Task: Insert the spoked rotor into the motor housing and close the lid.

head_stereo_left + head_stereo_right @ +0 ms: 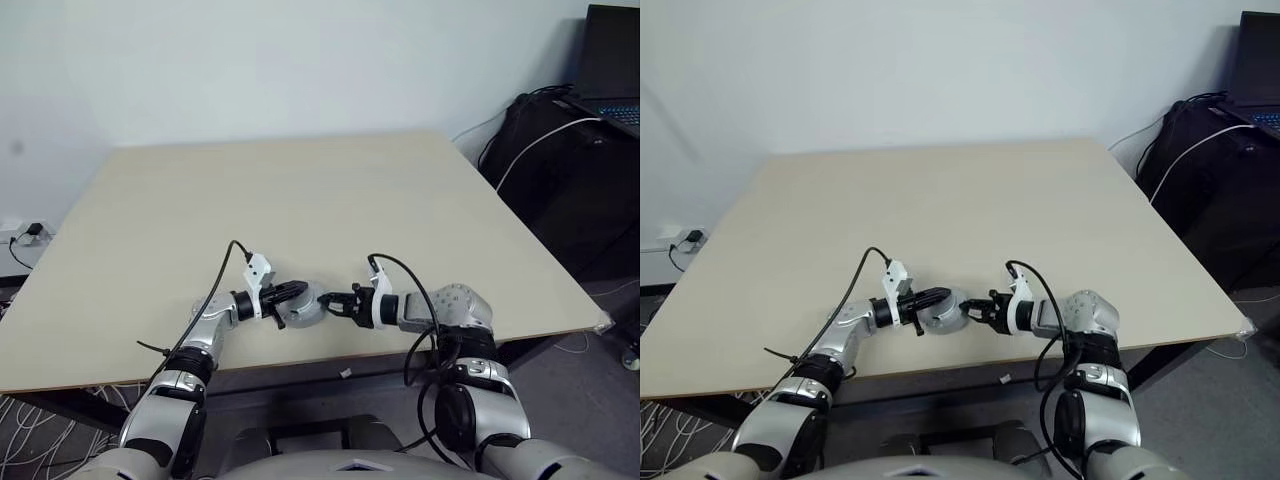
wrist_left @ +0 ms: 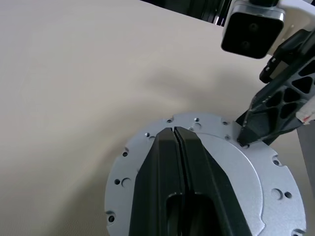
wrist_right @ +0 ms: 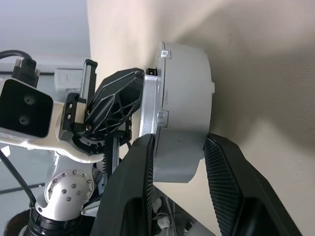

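Silver-grey jointed arms, white wrist camera blocks, looping black cables, black ribbed pincer fingers.

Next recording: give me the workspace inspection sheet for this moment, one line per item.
Surface: pale beige table, bare away from the near edge.
Job's things: round silver-grey motor housing held between both grippers near the table's front edge; its flat face with small holes shows in the left wrist view; rotor and lid cannot be told apart.
Clutter: nothing seen.
Grippers: left gripper shut, fingers lying across the flat face; right gripper straddling the housing's side wall.
Cables: black cables on both forearms; white cable at right.
Surroundings: laptop on dark stand, white wall.
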You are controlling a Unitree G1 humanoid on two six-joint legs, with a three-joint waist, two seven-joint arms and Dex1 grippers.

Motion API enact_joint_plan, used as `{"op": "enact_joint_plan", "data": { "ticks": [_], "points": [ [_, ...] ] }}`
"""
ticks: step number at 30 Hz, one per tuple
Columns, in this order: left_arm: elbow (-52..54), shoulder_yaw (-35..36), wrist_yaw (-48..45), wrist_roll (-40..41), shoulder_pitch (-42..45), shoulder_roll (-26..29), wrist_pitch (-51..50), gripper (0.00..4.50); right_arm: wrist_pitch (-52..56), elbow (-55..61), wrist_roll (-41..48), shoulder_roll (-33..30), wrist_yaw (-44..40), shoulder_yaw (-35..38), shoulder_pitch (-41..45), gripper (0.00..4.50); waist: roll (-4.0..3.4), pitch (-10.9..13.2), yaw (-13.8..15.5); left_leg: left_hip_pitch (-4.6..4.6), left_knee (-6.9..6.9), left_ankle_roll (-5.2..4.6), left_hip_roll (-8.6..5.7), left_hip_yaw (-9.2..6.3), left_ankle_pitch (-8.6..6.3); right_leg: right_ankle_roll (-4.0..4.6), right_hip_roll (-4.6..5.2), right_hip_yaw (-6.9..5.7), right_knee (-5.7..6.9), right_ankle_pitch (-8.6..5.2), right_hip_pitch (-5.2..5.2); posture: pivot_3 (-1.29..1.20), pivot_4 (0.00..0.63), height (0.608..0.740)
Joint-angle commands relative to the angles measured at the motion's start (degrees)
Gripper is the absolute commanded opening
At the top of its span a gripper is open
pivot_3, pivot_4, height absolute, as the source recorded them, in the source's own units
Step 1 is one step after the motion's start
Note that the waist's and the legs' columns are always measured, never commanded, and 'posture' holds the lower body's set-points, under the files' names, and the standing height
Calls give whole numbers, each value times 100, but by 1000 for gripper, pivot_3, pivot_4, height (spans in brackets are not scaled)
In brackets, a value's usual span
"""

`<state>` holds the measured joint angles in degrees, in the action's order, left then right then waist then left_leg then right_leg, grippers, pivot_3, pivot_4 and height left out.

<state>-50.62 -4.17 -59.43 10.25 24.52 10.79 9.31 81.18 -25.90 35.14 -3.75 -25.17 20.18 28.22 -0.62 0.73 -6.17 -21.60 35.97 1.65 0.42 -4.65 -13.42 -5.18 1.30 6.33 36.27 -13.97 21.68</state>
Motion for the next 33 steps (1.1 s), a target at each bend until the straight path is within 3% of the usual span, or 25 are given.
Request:
{"op": "enact_joint_plan", "data": {
  "ticks": [1,19,29,33],
  "points": [
    [-656,-273,23,-411,-248,0,-243,0,80,605,646,249,-422,51,306,1223,1,1,1,0,0,0,0,0,0,0,0,0,0,0,0,0,0,740],
    [-682,-236,-11,-440,-219,-19,-263,0,-27,826,680,239,-698,-139,196,1223,1,16,21,-15,-8,1,-1,-1,-1,-10,0,0,-1,-2,15,0,0,740],
    [-657,-231,-9,-431,-237,-10,-282,0,-135,618,482,295,-650,-350,224,4386,0,15,-42,-3,-7,1,2,-1,-1,-5,-2,0,10,-5,12,0,0,740],
    [-661,-236,-1,-436,-239,-30,-278,0,-237,465,351,318,-544,-413,242,4471,0,15,-64,0,-6,1,2,-1,-1,-2,-3,-1,15,-7,12,0,0,740]
  ]
}}
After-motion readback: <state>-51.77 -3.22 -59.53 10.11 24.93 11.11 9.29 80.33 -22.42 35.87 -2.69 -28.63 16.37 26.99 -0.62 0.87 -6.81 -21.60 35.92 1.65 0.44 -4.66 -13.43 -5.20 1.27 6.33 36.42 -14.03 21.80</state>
